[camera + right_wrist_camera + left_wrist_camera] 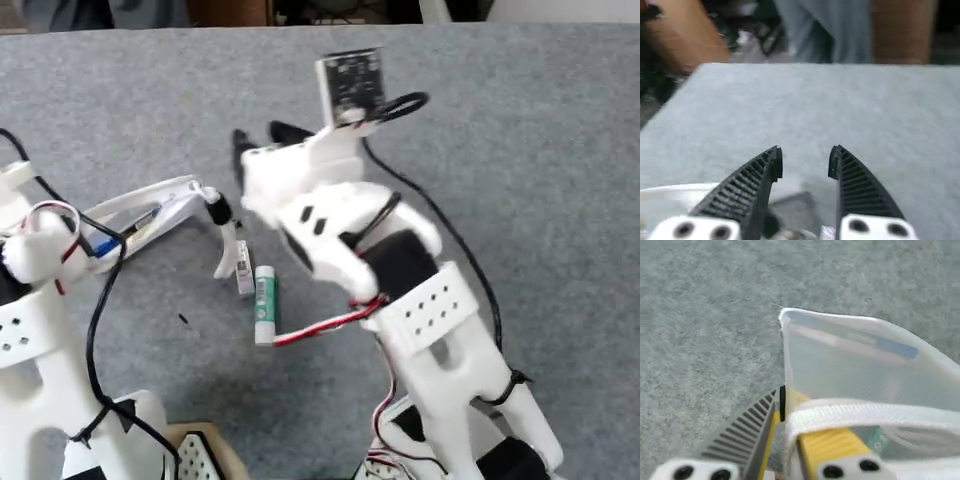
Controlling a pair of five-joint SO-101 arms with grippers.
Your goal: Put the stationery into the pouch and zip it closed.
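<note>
A translucent white pouch (160,205) lies on the grey table, its mouth held by my left gripper (782,407), which is shut on the pouch rim (840,412). Inside the pouch (850,365) a blue-and-white pen (890,346) shows through the wall. A black zipper pull (217,207) sits at the pouch's end. Beside that end a green-and-white glue stick (264,300) and a small pale item (243,270) lie on the table. My right gripper (262,135) (805,162) hovers open beyond the pouch end, nothing between its fingers.
The right arm's body (400,270) and red-and-white cable (320,325) hang over the table's middle, close to the glue stick. A tan, rounded part of my base sits at the near edge. The table's far edge (815,65) lies ahead of the right gripper.
</note>
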